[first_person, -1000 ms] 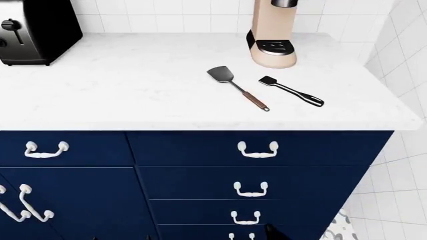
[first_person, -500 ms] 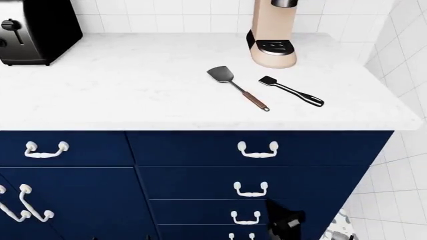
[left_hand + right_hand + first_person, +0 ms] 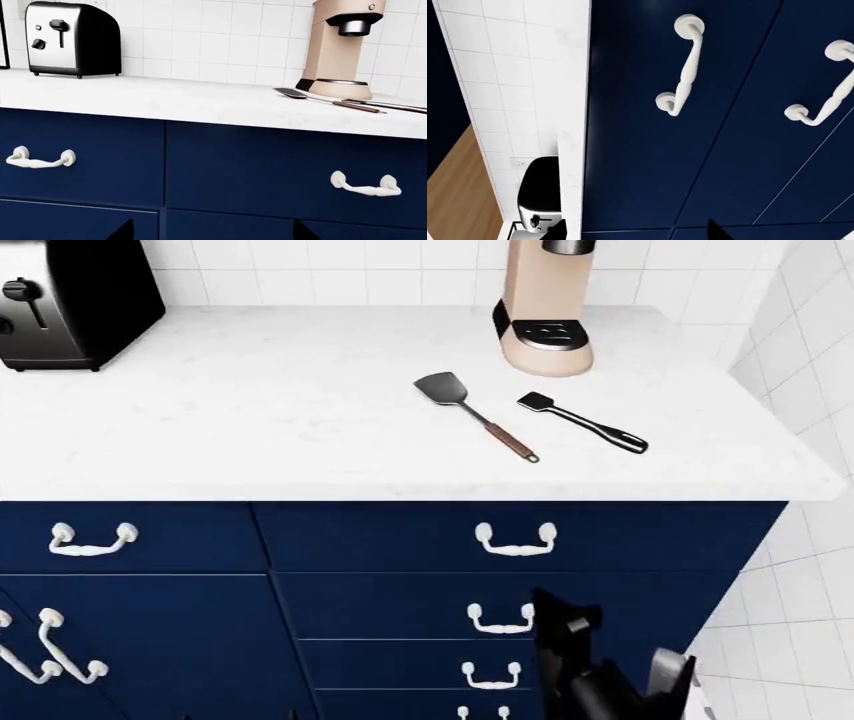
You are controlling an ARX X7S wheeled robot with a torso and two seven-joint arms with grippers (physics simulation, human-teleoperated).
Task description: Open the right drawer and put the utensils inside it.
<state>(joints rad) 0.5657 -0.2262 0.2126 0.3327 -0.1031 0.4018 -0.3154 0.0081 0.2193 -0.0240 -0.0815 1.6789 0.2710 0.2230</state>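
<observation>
1. On the white worktop [image 3: 267,420], near its right end, lie both utensils: the grey spatula [image 3: 474,413] with a red-brown handle and the black spatula [image 3: 582,422], side by side and not touching. The handles point toward the front edge.
2. Behind them stands the tan coffee machine [image 3: 545,310], close to the blades. The toaster [image 3: 74,302] sits far off at the left back corner. Between the two appliances the worktop is bare.
3. The worktop's right end meets a tiled wall [image 3: 814,330], so there is little side room there.
4. The right drawer [image 3: 521,537] is directly under the utensils, closed, with its white handle [image 3: 517,539] flush on the navy front. More navy fronts stack below it.
5. My right gripper [image 3: 607,665] hangs in front of the lower drawers, below and slightly right of that handle, not touching it. Fingers look parted, nothing between them.
6. My right wrist view shows the handle ahead, well clear of the dark fingertips [image 3: 712,231].
7. My left wrist view faces both top drawer fronts. Only two dark fingertips [image 3: 123,231] show at the frame edge, spread apart, holding nothing.
</observation>
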